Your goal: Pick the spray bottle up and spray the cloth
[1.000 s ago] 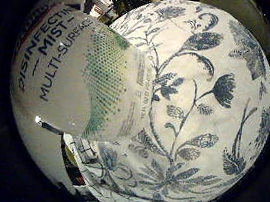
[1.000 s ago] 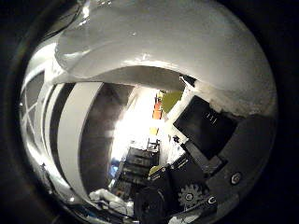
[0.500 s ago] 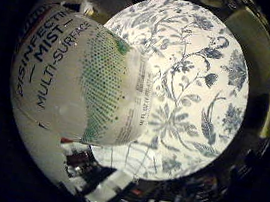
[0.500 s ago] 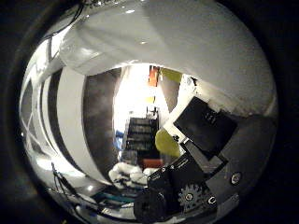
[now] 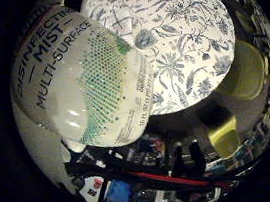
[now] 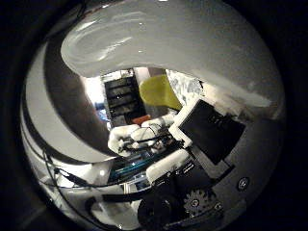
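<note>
**Bottle's up against the palm, cloth's down below**

We see the spray bottle (image 5: 84,86) filling a big chunk of the little-finger-side view, so it sits right against the palm. Beyond it lies the blue-flowered cloth (image 5: 183,42) spread on a round surface, well apart from the bottle.

Handling-wise, we reckon it's a smooth, glossy plastic body, fairly stiff and light to middling depending on the fill, and a bit slippery. Best hold is probably around the labelled barrel, with something free to work the trigger.

The thumb-side view gives us the bottle's glossy white curve and the hand (image 6: 202,139), whose white and black parts sit beside the bottle. We can't tell from either view whether the fingers wrap it. Only the other view shows the cloth and label.
</note>
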Tool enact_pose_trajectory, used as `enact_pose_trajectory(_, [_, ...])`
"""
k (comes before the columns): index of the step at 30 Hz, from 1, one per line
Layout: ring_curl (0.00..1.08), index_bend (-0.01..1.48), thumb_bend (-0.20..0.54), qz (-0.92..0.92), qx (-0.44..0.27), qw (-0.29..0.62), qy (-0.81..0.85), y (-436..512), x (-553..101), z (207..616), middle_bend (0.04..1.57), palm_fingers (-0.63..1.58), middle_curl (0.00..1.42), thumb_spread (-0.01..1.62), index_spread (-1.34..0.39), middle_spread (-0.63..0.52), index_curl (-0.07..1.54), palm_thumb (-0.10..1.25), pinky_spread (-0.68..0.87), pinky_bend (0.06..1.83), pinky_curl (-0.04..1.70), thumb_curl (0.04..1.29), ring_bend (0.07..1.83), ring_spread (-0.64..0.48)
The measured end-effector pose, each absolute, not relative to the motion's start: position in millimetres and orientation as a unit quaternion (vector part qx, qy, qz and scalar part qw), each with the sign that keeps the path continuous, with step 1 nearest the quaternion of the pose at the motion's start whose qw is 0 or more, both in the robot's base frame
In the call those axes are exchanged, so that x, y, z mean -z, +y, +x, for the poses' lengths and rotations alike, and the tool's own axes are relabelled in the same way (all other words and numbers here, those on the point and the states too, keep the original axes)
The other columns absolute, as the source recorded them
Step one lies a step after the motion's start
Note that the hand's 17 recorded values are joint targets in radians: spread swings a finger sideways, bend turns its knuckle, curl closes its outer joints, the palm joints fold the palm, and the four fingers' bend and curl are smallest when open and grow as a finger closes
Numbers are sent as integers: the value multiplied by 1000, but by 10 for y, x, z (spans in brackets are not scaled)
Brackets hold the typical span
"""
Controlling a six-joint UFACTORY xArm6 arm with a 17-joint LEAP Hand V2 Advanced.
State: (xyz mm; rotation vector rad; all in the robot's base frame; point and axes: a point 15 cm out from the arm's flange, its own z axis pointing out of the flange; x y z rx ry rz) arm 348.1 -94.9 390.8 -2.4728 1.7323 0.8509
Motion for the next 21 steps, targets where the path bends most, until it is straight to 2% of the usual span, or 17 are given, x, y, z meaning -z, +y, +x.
enact_pose_trajectory(4, [579, 1143, -18, -797, -285, -74, 527, -828, -3896, 3313, 1368, 1191, 592, 792, -203, -87, 731, 1005, -177, 1081, 1155, 821, 1469, -158])
enact_pose_trajectory(9, [578, 1144, -18, -784, -306, -117, 527, -713, -3829, 3165, 1367, 1195, 589, 821, -203, -87, 730, 1008, -188, 1065, 1179, 820, 1466, -158])
enact_pose_trajectory(16, [578, 1128, -16, -766, -314, -228, 512, -791, -3725, 2968, 1367, 1196, 587, 863, -210, -87, 730, 1000, -198, 1053, 1191, 807, 1466, -158])
enact_pose_trajectory(21, [578, 1120, -17, -747, -336, -259, 512, -774, -3568, 2846, 1367, 1197, 586, 885, -222, -87, 730, 999, -207, 1048, 1195, 796, 1465, -158])
